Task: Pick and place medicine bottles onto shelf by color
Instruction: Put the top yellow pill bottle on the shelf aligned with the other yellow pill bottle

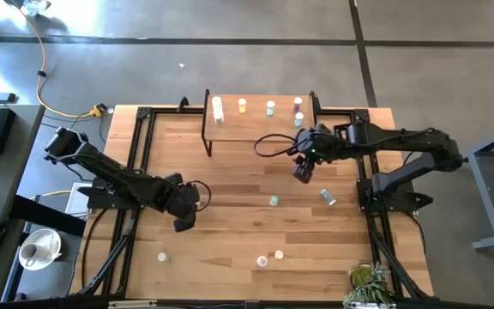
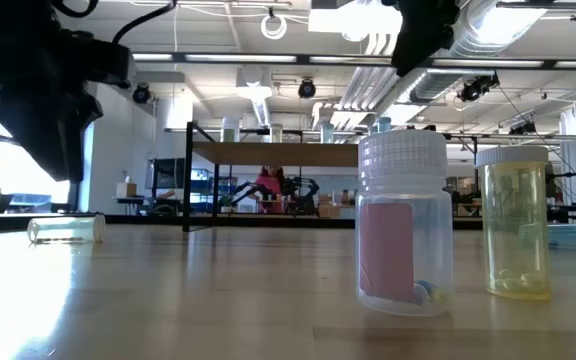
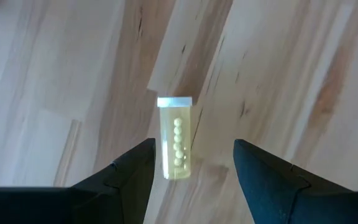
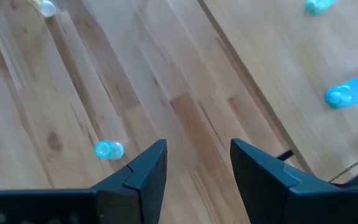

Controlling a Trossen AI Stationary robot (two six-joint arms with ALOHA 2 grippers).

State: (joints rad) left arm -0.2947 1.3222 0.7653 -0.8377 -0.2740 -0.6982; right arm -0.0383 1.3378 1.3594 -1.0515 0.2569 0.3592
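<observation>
My left jaws (image 1: 184, 225) hang over the left-centre of the tabletop (image 1: 230, 223), spread wide and holding nothing. In the left wrist view a yellow bottle (image 3: 176, 139) with a white cap lies on its side on the wood, lined up with the gap between my two fingers (image 3: 124, 175) but beyond their tips and touching neither.

My right jaws (image 1: 303, 174) hang just in front of the shelf (image 1: 256, 129), right of centre. They stand partly apart with nothing between them. In the right wrist view a teal bottle (image 4: 109, 150) sits on the tabletop just beside one finger, outside the gap. A second teal bottle (image 4: 352, 93) lies on its side well apart from it.

From above, the shelf stands at the far edge of the tabletop. On it stand a white bottle (image 1: 218, 108), an orange bottle (image 1: 243, 106), a green bottle (image 1: 270, 107) and a purple bottle (image 1: 298, 104).

Near the front edge stand a pink bottle (image 2: 404, 222) and a yellow bottle (image 2: 516, 222), side by side and upright. A pale bottle (image 2: 65, 229) lies on its side further left.
</observation>
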